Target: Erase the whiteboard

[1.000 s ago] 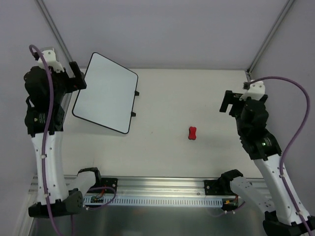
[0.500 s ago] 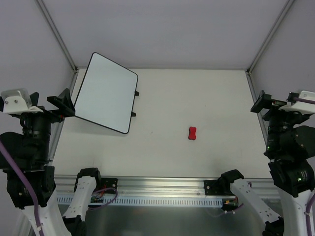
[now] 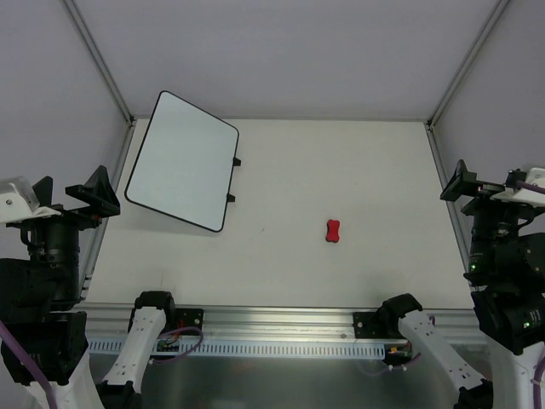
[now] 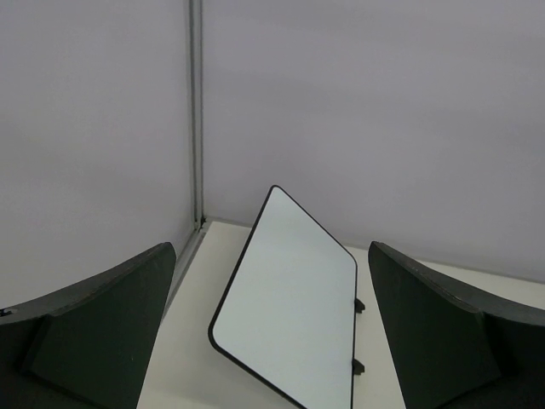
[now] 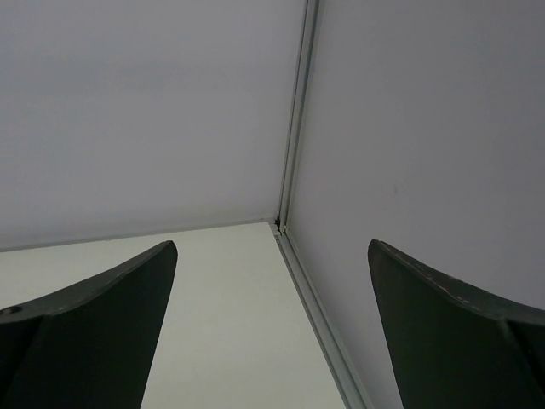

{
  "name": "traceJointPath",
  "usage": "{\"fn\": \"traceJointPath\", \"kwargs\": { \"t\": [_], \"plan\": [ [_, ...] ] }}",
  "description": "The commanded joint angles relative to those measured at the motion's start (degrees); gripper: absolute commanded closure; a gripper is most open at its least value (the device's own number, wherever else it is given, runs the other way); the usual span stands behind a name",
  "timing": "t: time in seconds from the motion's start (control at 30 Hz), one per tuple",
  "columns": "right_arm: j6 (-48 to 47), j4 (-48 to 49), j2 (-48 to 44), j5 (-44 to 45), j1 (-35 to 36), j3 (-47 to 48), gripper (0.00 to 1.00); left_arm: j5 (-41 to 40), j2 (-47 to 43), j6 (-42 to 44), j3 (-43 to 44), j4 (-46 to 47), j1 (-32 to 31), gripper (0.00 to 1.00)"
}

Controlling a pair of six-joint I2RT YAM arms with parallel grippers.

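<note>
The whiteboard (image 3: 181, 160) lies tilted at the far left of the table, white with a thin black rim and two black clips on its right edge. Its surface shows no writing. It also shows in the left wrist view (image 4: 294, 315), ahead of and between the fingers. A small red bone-shaped eraser (image 3: 333, 231) lies on the table right of centre. My left gripper (image 3: 66, 194) is open and empty, raised at the left edge, short of the board. My right gripper (image 3: 490, 187) is open and empty, raised at the right edge. Its wrist view shows only the table corner.
Grey walls with aluminium corner posts (image 3: 100, 61) close in the table at the back and sides. A metal rail (image 3: 272, 328) with the arm bases runs along the near edge. The back right corner of the table (image 5: 278, 226) shows in the right wrist view.
Both arms have risen, the left also drawing back toward the near edge. The left gripper has moved away from the whiteboard's left edge, the right gripper out toward the right wall. Whiteboard and eraser have not moved.
</note>
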Motion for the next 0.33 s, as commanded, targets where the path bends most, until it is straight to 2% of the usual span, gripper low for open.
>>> {"fn": "traceJointPath", "kwargs": {
  "t": [0.0, 0.3],
  "plan": [
    [0.28, 2.32, -0.66, -2.97, 0.07, 0.41, 0.01, -2.78, -0.3, 0.74, 0.61, 0.55, -0.42, 0.01],
    [-0.41, 4.68, -0.66, -4.56, 0.07, 0.32, 0.01, -3.66, 1.63, 1.0, 0.96, 0.55, -0.42, 0.01]
  ]
}}
